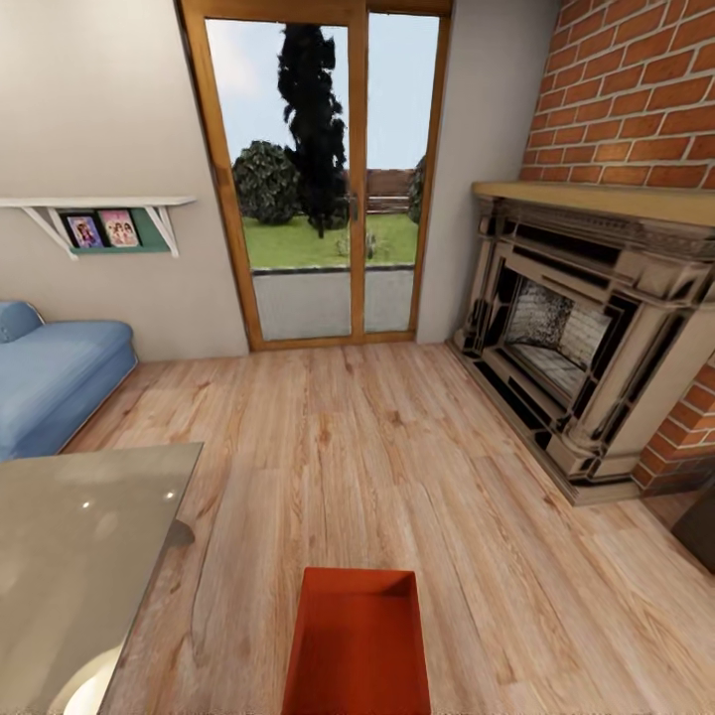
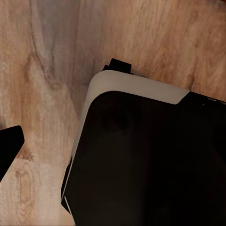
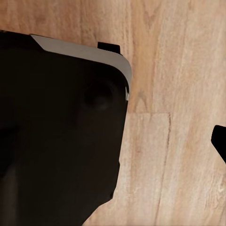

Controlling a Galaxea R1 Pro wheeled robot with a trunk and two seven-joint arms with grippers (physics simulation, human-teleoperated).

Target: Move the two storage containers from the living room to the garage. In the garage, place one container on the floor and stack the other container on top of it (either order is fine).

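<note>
Looking down the living room from the head camera: one orange-red bin [image 1: 359,645] dead ahead on the plank floor [image 1: 397,447], low in the frame, right on the centre line between the two arms. Long axis running straight away toward the glass doors [image 1: 323,179], short near wall cut off by the frame edge. Open top, flat bottom bare — nothing inside as far as visible. Neither arm clearly the closer one; centred like that, probably a two-sided grab, one gripper to each long wall. Fireplace [image 1: 586,338] off to the right against the brick, sofa [image 1: 55,382] to the left, grey tabletop [image 1: 79,556] close by on the left, well apart from the bin. Second bin not spotted from here. Wrist cameras pointing down at planks, with the dark, white-edged base [image 2: 141,155] underneath; a black finger tip [image 2: 9,146] at the edge on the left wrist, another [image 3: 220,141] on the right. Jaws apart or together — cannot tell on either side. Still the living room, so the carry to the garage not yet begun by the look of it.
</note>
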